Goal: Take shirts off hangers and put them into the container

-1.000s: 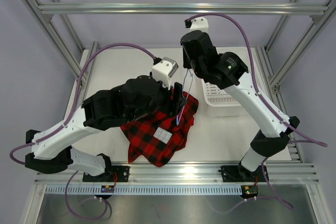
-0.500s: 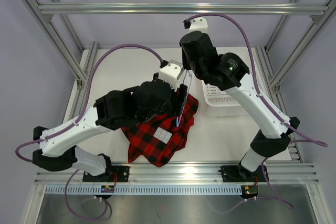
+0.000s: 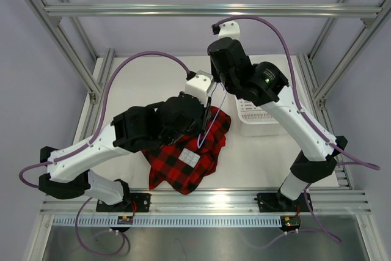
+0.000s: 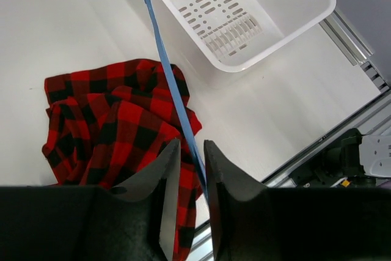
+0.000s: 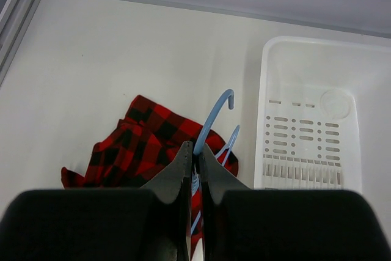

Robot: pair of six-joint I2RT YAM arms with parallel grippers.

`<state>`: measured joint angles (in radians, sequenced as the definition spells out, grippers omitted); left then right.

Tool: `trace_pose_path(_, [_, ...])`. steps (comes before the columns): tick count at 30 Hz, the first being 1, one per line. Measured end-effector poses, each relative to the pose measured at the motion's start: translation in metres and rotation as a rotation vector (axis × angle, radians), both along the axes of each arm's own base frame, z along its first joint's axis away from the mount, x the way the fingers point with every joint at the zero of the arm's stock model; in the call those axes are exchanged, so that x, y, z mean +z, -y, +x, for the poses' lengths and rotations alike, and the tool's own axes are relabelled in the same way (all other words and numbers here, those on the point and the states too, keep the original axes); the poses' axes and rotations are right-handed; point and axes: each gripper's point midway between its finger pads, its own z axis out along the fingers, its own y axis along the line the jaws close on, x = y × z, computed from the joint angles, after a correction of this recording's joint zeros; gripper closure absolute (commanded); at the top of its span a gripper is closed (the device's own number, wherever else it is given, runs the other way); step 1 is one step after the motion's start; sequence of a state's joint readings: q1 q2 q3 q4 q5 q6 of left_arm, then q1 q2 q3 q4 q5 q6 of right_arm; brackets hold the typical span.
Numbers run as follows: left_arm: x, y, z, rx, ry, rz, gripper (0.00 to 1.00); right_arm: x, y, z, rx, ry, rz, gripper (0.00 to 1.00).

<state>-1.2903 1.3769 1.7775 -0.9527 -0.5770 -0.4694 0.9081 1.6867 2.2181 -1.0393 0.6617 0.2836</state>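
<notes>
Hanger (image 5: 213,117) hook in right wrist view only

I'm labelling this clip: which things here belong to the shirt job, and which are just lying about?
Job: plaid shirt, blue hanger, white container.
Just there: aluminium frame bars, purple cables.

Top camera is looking steeply down over the whole counter (image 3: 140,84); wrist cameras are peering closely past left hand (image 4: 190,145) and right hand (image 5: 194,148); all are sharing plaid shirt (image 3: 171,163), blue hanger (image 4: 161,53), white tub (image 5: 305,71).
</notes>
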Motion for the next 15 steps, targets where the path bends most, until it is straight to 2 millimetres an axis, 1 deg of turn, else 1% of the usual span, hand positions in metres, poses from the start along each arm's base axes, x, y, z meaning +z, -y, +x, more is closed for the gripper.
trace_pose_path(1, [0.0, 0.0, 0.0, 0.0, 0.0, -0.001, 0.87, 0.0, 0.0, 0.0, 0.0, 0.0, -0.002, 1.0])
trace_pose_path(3, [0.0, -0.001, 0.0, 0.009, 0.0, 0.0, 1.0, 0.0, 0.001, -0.001, -0.004, 0.001, -0.006, 1.0])
trace_pose_path(7, [-0.004, -0.011, 0.005, 0.049, 0.009, 0.035, 1.0, 0.0, 0.004, 0.0, -0.019, 0.004, -0.016, 1.0])
trace_pose_path(15, [-0.005, -0.014, 0.006, 0.061, 0.017, 0.046, 1.0, -0.001, 0.003, -0.001, -0.015, 0.001, -0.018, 1.0])
